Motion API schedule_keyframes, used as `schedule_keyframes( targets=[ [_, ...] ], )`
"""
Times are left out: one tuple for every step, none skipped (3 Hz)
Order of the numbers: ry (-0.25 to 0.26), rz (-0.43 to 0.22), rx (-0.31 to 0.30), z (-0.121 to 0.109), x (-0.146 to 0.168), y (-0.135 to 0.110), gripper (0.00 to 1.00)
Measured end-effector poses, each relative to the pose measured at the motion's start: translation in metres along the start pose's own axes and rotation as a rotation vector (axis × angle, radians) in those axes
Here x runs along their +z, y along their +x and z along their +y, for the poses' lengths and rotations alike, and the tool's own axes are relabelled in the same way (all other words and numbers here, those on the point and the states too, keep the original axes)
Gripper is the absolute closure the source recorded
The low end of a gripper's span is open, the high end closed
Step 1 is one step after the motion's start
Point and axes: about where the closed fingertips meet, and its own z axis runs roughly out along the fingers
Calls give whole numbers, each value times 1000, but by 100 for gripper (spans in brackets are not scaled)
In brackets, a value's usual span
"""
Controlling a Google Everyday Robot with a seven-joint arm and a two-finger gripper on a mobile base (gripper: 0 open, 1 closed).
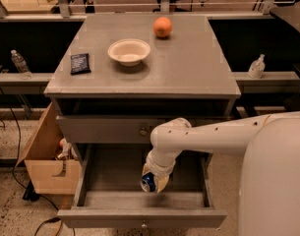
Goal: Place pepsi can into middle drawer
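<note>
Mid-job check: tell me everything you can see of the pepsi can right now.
The pepsi can is small, blue metal with pale markings, tilted rather than upright, one end turned toward the camera. The pincer grips it over the open middle drawer, near its centre; whether it touches the drawer floor is unclear.

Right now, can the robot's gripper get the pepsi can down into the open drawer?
Probably yes. The gripper holds the pepsi can over the middle drawer, which is pulled open, and nothing shows between the can and the drawer's bare floor.
</note>
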Motion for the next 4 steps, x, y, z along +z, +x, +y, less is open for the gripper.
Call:
schedule_keyframes(
  targets=[
    [13, 36, 49, 3, 11, 8, 100],
    [23, 41, 92, 7, 23, 17, 100],
    [32, 33, 121, 8, 37, 25, 100],
    [32, 23, 138, 6, 54, 29, 100]
  ],
)
